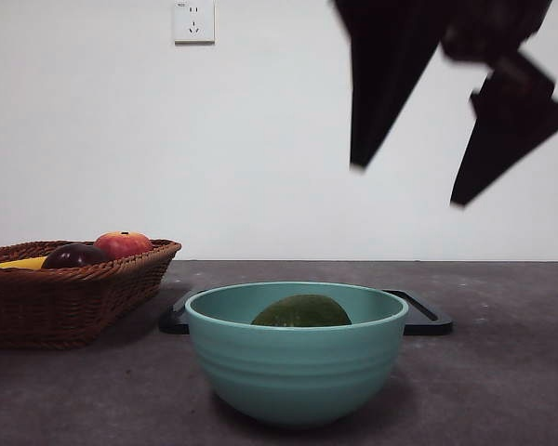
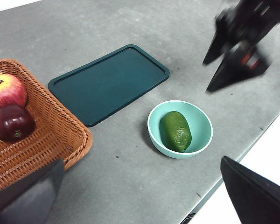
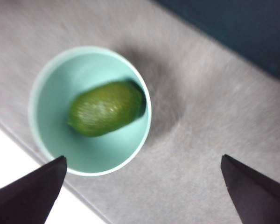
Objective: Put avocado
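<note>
1. The avocado (image 1: 302, 312) is lying on its side inside a teal bowl (image 1: 296, 372), which is sitting on a grey table (image 1: 502, 372); only the fruit's rounded top is showing over the bowl's rim from the front.
2. The right pincer (image 1: 409, 186) is hanging in the air above the bowl, off to one side of it, with its two black jaws spread wide apart and gripping nothing.
3. The left pincer (image 2: 140, 196) is waiting well away from the bowl, near the basket, with its jaws also standing wide apart and holding nothing.
4. A dark flat tray (image 2: 109, 84) is lying on the table just behind the bowl, not touching it.
5. A woven wicker basket (image 1: 70, 302) is sitting beside the bowl, further from it than the tray.
6. Inside the basket, a red apple (image 1: 123, 243) and a dark purple fruit (image 1: 74, 255) are resting next to each other, well apart from the bowl.
</note>
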Controlling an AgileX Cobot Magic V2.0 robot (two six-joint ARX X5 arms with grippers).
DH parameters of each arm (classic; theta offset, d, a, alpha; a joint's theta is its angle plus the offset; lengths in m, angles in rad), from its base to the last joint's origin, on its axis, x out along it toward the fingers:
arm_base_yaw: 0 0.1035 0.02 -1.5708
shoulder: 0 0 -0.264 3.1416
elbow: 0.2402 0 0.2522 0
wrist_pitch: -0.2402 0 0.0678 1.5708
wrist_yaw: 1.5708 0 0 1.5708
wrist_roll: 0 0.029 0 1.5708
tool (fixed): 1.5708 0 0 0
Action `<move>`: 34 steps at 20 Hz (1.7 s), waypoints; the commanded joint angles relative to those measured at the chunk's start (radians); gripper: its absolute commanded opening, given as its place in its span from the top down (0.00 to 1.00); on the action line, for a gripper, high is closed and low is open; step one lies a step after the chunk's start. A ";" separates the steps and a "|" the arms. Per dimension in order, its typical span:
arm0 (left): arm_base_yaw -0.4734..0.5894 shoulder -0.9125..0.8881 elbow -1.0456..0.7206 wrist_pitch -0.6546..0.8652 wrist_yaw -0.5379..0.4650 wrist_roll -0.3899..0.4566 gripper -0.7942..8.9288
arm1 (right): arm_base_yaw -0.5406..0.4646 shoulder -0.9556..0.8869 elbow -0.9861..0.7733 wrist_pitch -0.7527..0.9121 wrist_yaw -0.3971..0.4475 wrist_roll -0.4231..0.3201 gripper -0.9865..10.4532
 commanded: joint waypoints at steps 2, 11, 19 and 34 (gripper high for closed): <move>-0.008 0.002 0.011 0.011 -0.003 0.011 0.28 | 0.021 0.100 0.019 0.009 0.041 0.019 0.41; -0.008 0.002 0.011 0.011 -0.003 0.011 0.28 | 0.020 0.259 0.019 0.084 0.057 0.010 0.41; -0.008 0.002 0.011 0.011 -0.003 0.011 0.28 | 0.020 0.328 0.019 0.092 0.024 0.008 0.76; -0.008 0.002 0.011 0.011 -0.003 0.011 0.28 | -0.061 0.350 0.140 0.072 -0.021 0.061 0.90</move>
